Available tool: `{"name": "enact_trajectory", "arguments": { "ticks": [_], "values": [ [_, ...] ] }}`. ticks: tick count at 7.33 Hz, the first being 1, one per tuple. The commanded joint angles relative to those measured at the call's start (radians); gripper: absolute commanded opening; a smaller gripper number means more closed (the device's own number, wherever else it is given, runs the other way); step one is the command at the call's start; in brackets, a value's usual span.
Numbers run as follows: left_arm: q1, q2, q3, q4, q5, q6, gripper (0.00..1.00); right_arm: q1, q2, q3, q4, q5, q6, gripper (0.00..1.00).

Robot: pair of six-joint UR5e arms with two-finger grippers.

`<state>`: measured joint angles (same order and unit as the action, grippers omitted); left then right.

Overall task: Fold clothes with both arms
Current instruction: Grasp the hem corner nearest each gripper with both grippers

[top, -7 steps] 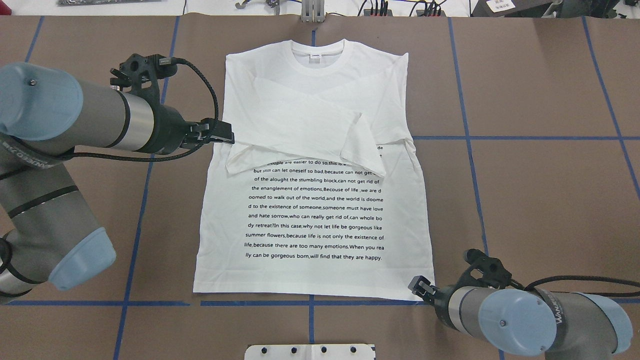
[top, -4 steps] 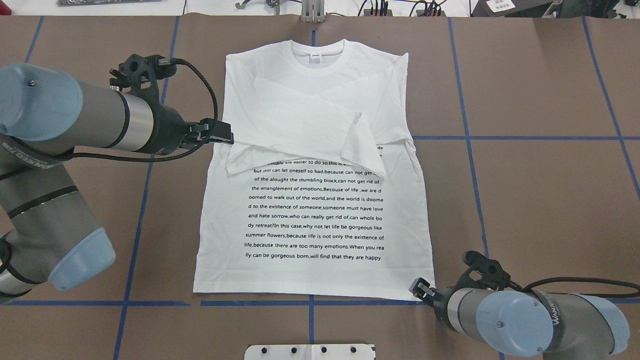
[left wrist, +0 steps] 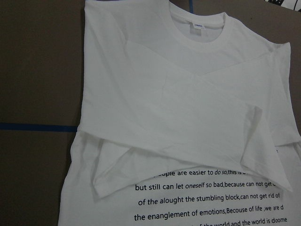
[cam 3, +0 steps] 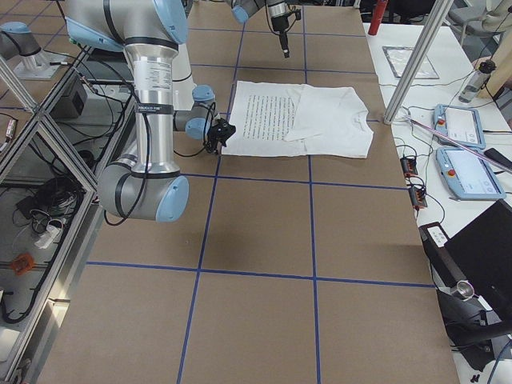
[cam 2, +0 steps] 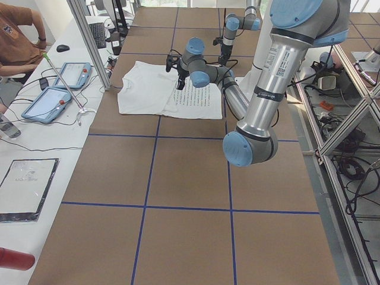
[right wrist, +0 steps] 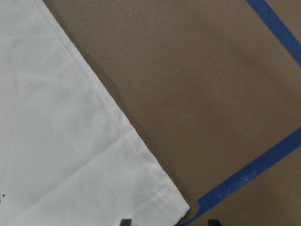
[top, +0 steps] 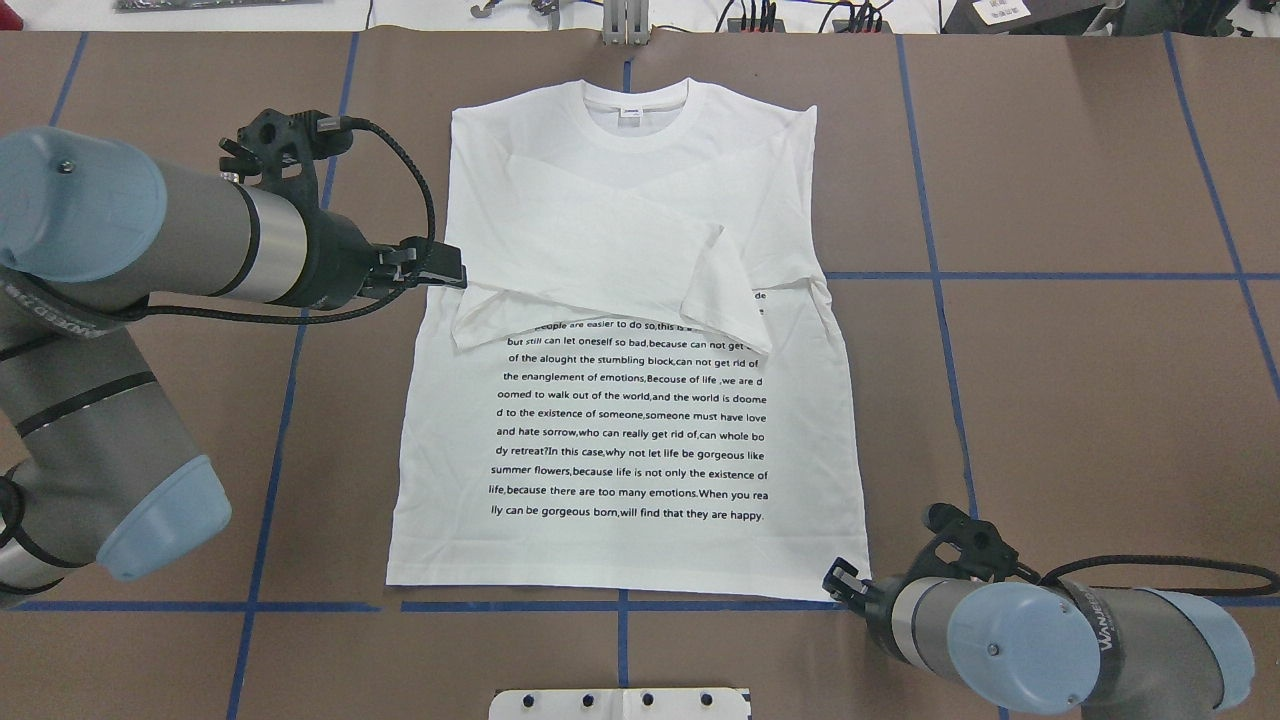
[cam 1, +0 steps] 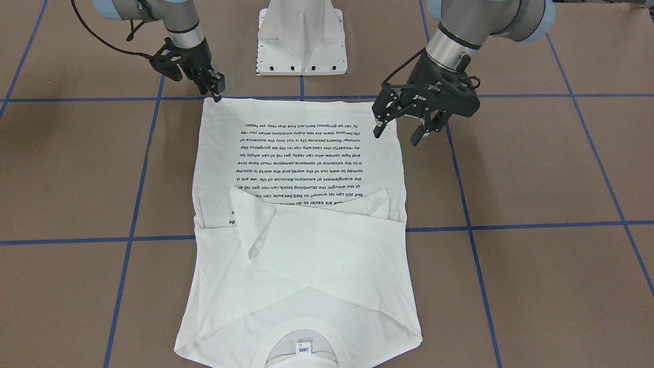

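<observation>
The white long-sleeved T-shirt (top: 620, 420) lies flat on the brown table, printed text up, collar at the far side, and both sleeves folded across the chest. It also shows in the front view (cam 1: 301, 230) and the left wrist view (left wrist: 178, 117). My left gripper (top: 440, 266) is open and empty, and hovers above the shirt's left edge by the folded sleeve; the front view (cam 1: 397, 132) shows its fingers spread. My right gripper (top: 838, 580) is open and low at the hem's right corner (right wrist: 181, 212). Its two fingertips (right wrist: 125, 221) show astride that corner in the right wrist view.
The white pedestal base (cam 1: 301, 36) stands at the near table edge behind the hem. Blue tape lines (top: 930, 276) cross the brown table. Cables and devices lie along the far edge (top: 760, 15). Tablets (cam 2: 56, 89) and a seated operator are beyond the table.
My right gripper has shifted slightly down and nearer, closer to the hem's right corner. The left arm and the shirt have hardly moved.
</observation>
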<state>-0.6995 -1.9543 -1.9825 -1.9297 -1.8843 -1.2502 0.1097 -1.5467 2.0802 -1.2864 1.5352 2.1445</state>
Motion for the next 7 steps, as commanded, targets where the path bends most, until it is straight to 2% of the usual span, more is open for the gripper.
{"name": "enact_trajectory", "arguments": {
  "ticks": [1, 3, 4, 6, 7],
  "values": [
    [0.0, 0.002, 0.001, 0.0, 0.001, 0.0, 0.9, 0.002, 0.0, -0.002, -0.002, 0.0, 0.0, 0.2],
    [0.0, 0.025, -0.005, -0.005, -0.001, 0.0, 0.9, 0.002, 0.002, 0.0, -0.001, 0.002, 0.0, 0.0],
    [0.0, 0.023, -0.006, -0.003, -0.001, -0.002, 0.9, 0.005, 0.002, 0.004, -0.001, 0.003, -0.002, 0.0],
    [0.02, 0.031, -0.01, 0.0, 0.0, -0.219, 0.91, 0.014, 0.0, 0.026, -0.002, 0.008, -0.002, 0.0],
    [0.09, 0.085, -0.03, 0.0, 0.008, -0.3, 0.91, 0.016, -0.001, 0.03, -0.002, 0.008, -0.002, 0.0]
  ]
}}
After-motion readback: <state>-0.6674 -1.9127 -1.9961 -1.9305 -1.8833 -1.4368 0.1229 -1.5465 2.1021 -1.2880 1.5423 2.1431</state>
